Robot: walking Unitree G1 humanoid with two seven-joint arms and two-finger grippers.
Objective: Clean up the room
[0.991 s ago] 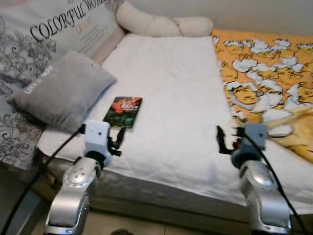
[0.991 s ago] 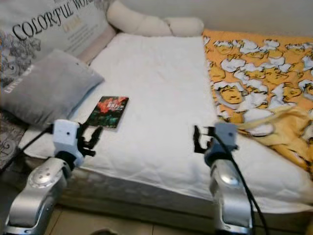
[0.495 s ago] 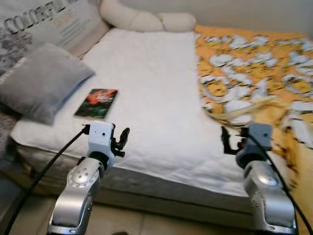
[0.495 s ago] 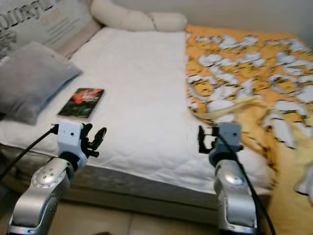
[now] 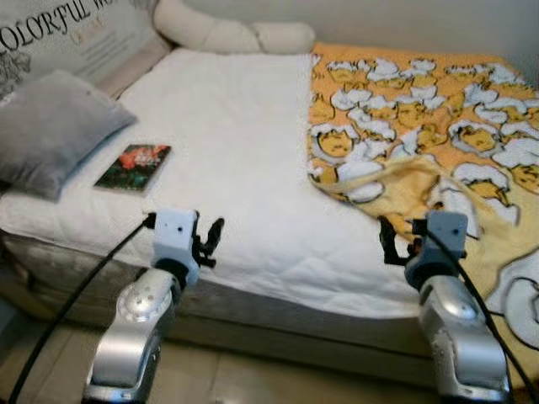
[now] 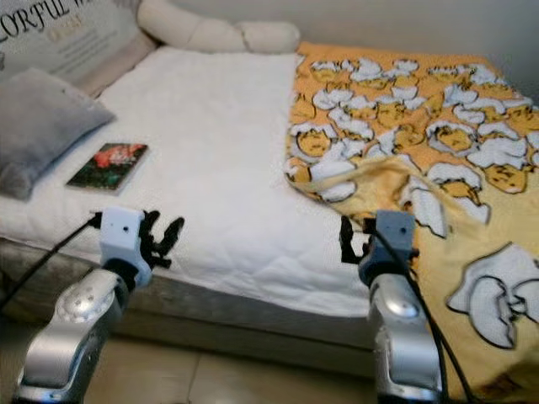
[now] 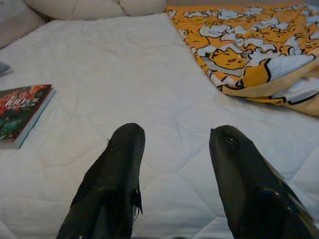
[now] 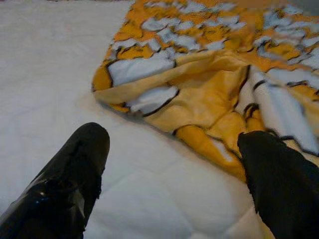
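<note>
View panned right over the last second: book (image 5: pixel 133 166) slid to 10 o'clock, rumpled orange blanket (image 5: pixel 421 135) at 2 o'clock was likely next; left gripper (image 7: pixel 174 164) and right gripper (image 8: pixel 174 169) fingers spread wide, empty.

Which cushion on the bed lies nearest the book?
The grey cushion, lying just beside the book on the white mattress. The cream bolster lies far off against the wall.

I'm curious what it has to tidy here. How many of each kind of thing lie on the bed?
Book: 1
Grey cushion: 1
Cream bolster pillow: 1
Printed pillow: 1
Orange patterned blanket: 1
Total: 5
</note>
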